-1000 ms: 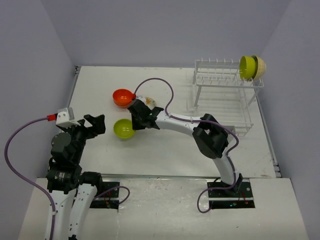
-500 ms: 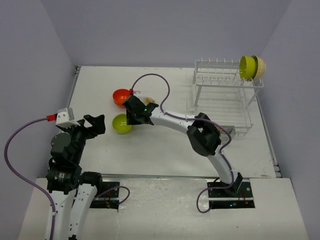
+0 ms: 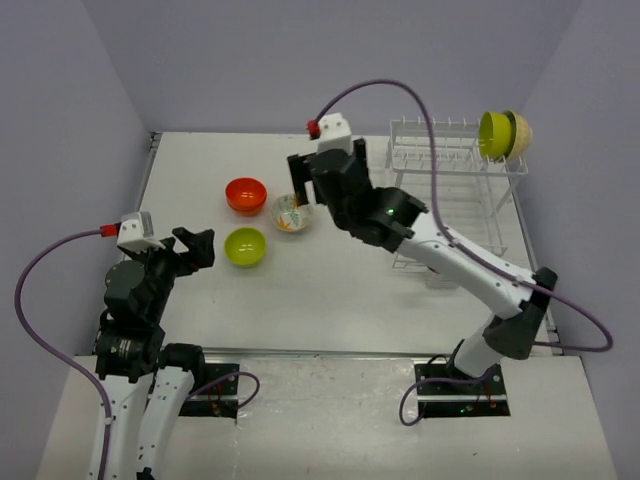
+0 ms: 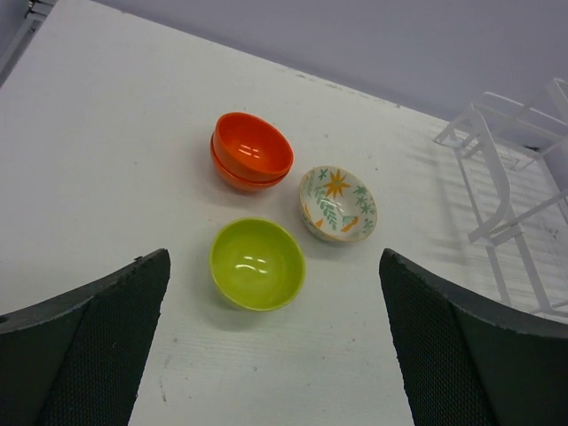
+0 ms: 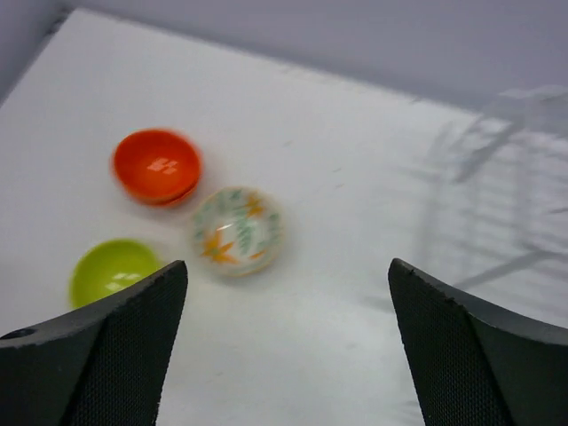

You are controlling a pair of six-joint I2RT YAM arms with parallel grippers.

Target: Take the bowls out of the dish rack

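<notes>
1. Top view. The right claw (image 3: 302,192) has come up off the white bench (image 3: 190,160). A second ago it sat low and closed among the bowls; now its jaws stand apart and hold nothing. Below it the small white bowl with floral pattern (image 3: 291,213) lies free and upright, just right of the glossy orange bowls (image 3: 245,195) and far-right of the lime green round bowl (image 3: 245,246). Reads as a release just finished.
2. Same view. The left claw (image 3: 193,247) has not moved: jaws wide, empty, hovering just left of the lime green round bowl. The tall white wire dish rack (image 3: 450,200) stands far right. It still carries two bowls on edge at its top far-right corner, a second lime green bowl (image 3: 495,134) with a beige bowl (image 3: 523,130) behind it. Judgement: four out, two to go, and the next reach belongs at that corner.
3. Left wrist view. The orange bowls (image 4: 253,153) show as a nested pair. The floral bowl (image 4: 338,204) sits close on their right but apart, and the lime green round bowl (image 4: 257,264) lies nearest. Rack wires (image 4: 506,177) at right.
4. Right wrist view. Blurred. Both fingers (image 5: 98,355) spread to the frame's sides, with the floral bowl (image 5: 238,231) free on the bench between them.
5. Surface and room. The bench is flat, matte and white. Plain pale lilac walls (image 3: 300,60) close it in on the left, far and right sides.
</notes>
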